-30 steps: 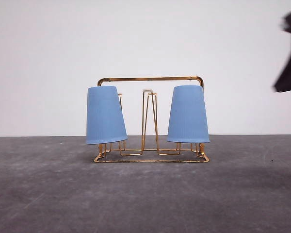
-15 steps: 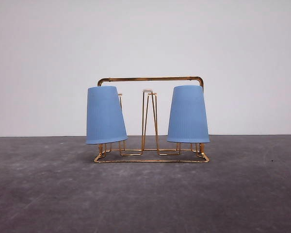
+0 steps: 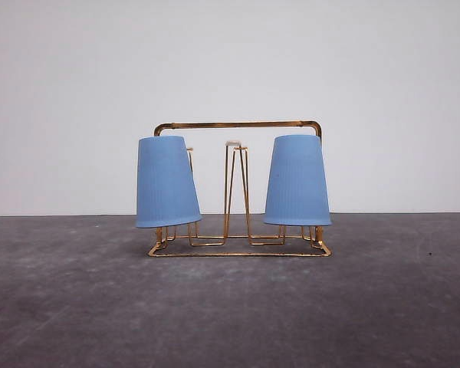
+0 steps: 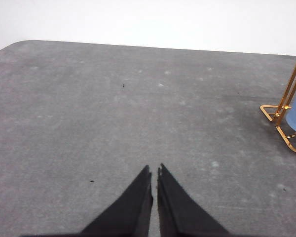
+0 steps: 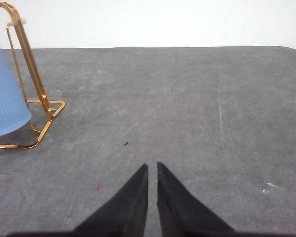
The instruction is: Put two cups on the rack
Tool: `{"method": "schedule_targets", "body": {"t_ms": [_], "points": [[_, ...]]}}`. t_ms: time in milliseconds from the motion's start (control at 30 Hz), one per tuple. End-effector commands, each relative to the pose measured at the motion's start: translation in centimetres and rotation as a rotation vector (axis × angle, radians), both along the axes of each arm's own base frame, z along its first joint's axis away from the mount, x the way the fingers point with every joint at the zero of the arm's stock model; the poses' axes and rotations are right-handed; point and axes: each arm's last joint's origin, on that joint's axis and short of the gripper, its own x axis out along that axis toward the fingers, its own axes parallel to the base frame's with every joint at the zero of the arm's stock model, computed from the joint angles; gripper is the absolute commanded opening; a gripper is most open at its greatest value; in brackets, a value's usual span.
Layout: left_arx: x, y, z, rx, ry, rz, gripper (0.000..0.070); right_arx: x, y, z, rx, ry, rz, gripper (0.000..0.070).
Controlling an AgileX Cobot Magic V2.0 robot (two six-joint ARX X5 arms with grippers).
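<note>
Cups (image 3: pixel 166 182) (image 3: pixel 297 181), upended on the gold rack (image 3: pixel 238 125) mid-worktop (image 3: pixel 230 307), look light, stiff and slick-ribbed, best pinched across the narrow upper wall, while left pincer (image 4: pixel 154 170) and right pincer (image 5: pixel 152 167) hang nearly closed, empty.

Front cam low, level, facing my rack (image 3: pixel 239 188) mid-frame, near. Both my wrist cams look down-forward over grey table (image 4: pixel 113 113); each catches a rack corner at frame edge.

The left gripper (image 4: pixel 154 170) has its black fingers pressed together, holding nothing. The right gripper (image 5: pixel 152 168) is likewise closed and empty-handed.
</note>
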Motion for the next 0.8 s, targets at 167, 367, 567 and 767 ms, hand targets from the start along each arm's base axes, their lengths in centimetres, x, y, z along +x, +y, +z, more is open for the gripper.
{"method": "schedule_targets", "body": {"t_ms": [167, 367, 567, 767], "points": [[0.07, 0.0, -0.46, 0.005, 0.012, -0.002, 0.0, 0.03, 0.01, 0.0, -0.005, -0.008, -0.001, 0.003], [0.07, 0.0, -0.46, 0.005, 0.012, -0.002, 0.0, 0.03, 0.01, 0.0, -0.004, -0.008, -0.001, 0.003], [0.07, 0.0, -0.46, 0.005, 0.012, -0.002, 0.0, 0.03, 0.01, 0.0, -0.004, -0.008, -0.001, 0.003], [0.07, 0.0, -0.46, 0.005, 0.012, -0.002, 0.0, 0.03, 0.01, 0.0, -0.004, -0.008, -0.001, 0.003]]}}
